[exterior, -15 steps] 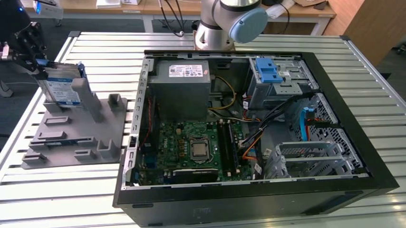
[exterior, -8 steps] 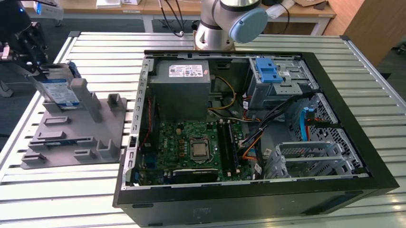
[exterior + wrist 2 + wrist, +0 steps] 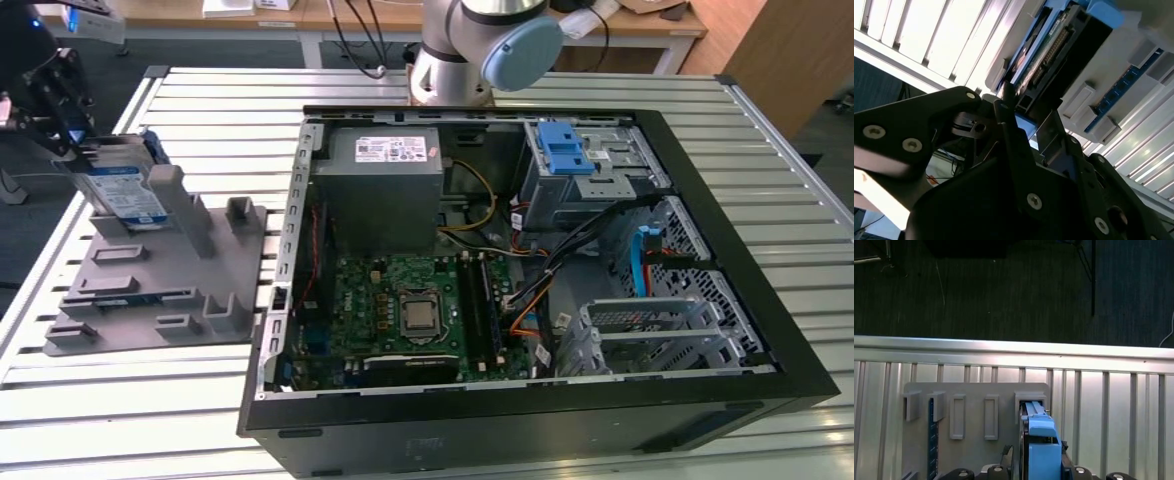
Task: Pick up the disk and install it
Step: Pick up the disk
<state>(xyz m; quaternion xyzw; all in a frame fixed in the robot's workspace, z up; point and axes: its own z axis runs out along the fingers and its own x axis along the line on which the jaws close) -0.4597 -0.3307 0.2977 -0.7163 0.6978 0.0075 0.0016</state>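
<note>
The disk (image 3: 124, 192) stands on edge in a slot at the far end of the grey fixture plate (image 3: 147, 290), at the exterior view's left. Its blue-and-white label faces the exterior camera. My black gripper (image 3: 80, 148) is at the disk's upper end. In the first wrist view the disk's blue bracket (image 3: 1042, 437) sits loosely between the two fingers, above the fixture plate (image 3: 976, 395). In the second wrist view the fingers (image 3: 1006, 107) straddle the disk (image 3: 1054, 47) at its connector end. My gripper (image 3: 1026, 110) is part open around the disk, which still stands in the slot.
An open computer case (image 3: 694, 400) lies on the slatted metal table (image 3: 774, 130), with a grey power-supply box (image 3: 380, 180), a motherboard (image 3: 414, 315) and a blue-latched drive cage (image 3: 567, 160). A blue memory stick (image 3: 931, 440) stands in the fixture. The arm's base (image 3: 461, 60) is behind the case.
</note>
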